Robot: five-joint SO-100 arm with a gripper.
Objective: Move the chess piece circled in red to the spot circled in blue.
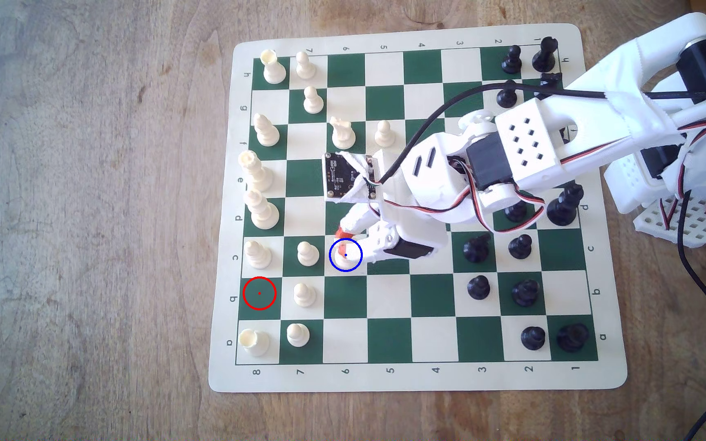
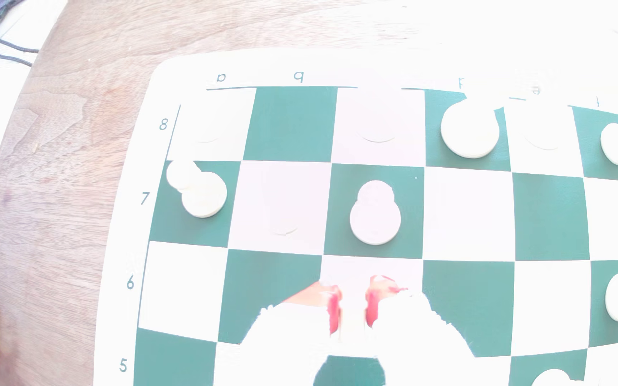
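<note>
The cream-white knight (image 1: 346, 259) stands inside the blue ring on its cream square (image 1: 334, 271), in row c, column 6 of the green-and-cream board (image 1: 389, 377). My gripper (image 1: 342, 239) reaches down from the exterior view's right, its red-padded fingertips close on either side of the knight's top. In the wrist view the red pads (image 2: 333, 311) of the gripper (image 2: 352, 297) sit a narrow gap apart over a cream square, and glare washes out what lies between them. The dark green square ringed in red (image 1: 259, 293) holds no piece.
Cream pawns stand one square away (image 1: 308, 253) and diagonally (image 1: 303, 294); a taller cream piece (image 1: 257, 254) is beyond. The near pawn shows ahead of the pads (image 2: 374, 219). Black pieces (image 1: 476, 248) crowd the exterior view's right. A black cable (image 1: 427, 123) arcs over the board.
</note>
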